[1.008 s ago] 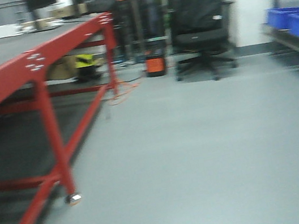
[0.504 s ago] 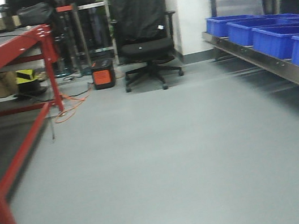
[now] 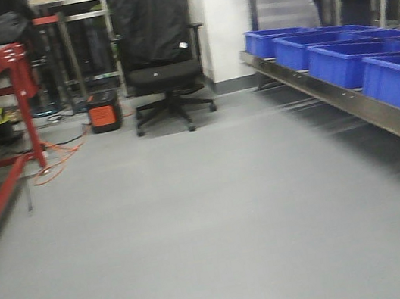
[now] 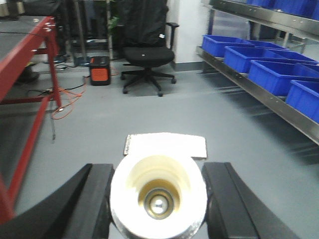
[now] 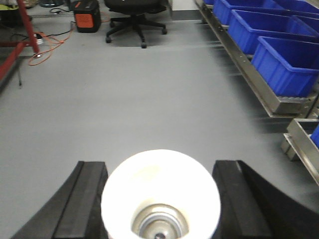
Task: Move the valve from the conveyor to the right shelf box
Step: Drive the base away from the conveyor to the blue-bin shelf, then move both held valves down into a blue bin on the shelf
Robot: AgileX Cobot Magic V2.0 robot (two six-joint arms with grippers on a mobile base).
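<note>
At far left, away from the work: conveyor [image 4: 15,42], a dark grey woven belt on a red steel frame. Neither valve is on it.

Item 1. Left pincer [image 4: 158,172]: black jaws are closed against both flanks of a valve [image 4: 158,199]. This is a stubby cream-white cylinder with a bright metal rim and a steel ball down its bore. It is carried mouth toward the camera, above the plain grey floor [image 3: 196,219]. A flat white rectangle [image 4: 165,145] shows just beyond it; whether it belongs to the valve cannot be told.

Item 2. Right pincer [image 5: 159,167]: black jaws likewise press on a second valve [image 5: 159,194], a white round-mouthed cylinder with a metal ring deep inside.

Handling, as judged:
- Both pieces look rigid and thick-walled, and probably of some weight given the metal cores.
- The smooth curved barrel looks liable to slip or twist.
- Hold is best taken across the widest part, jaws square on opposite flanks, as here.
- They do not look fragile, though a drop could mar the rim.

Item 3. At right: long stainless-steel shelf [image 3: 346,103] bearing a row of open-topped blue plastic boxes [image 3: 332,66], with more on an upper tier.
- Nothing shows in the parts of the interiors on view; the rest is hidden by the walls.
- Both valves are well apart from the boxes, so placement is not yet done.
</note>
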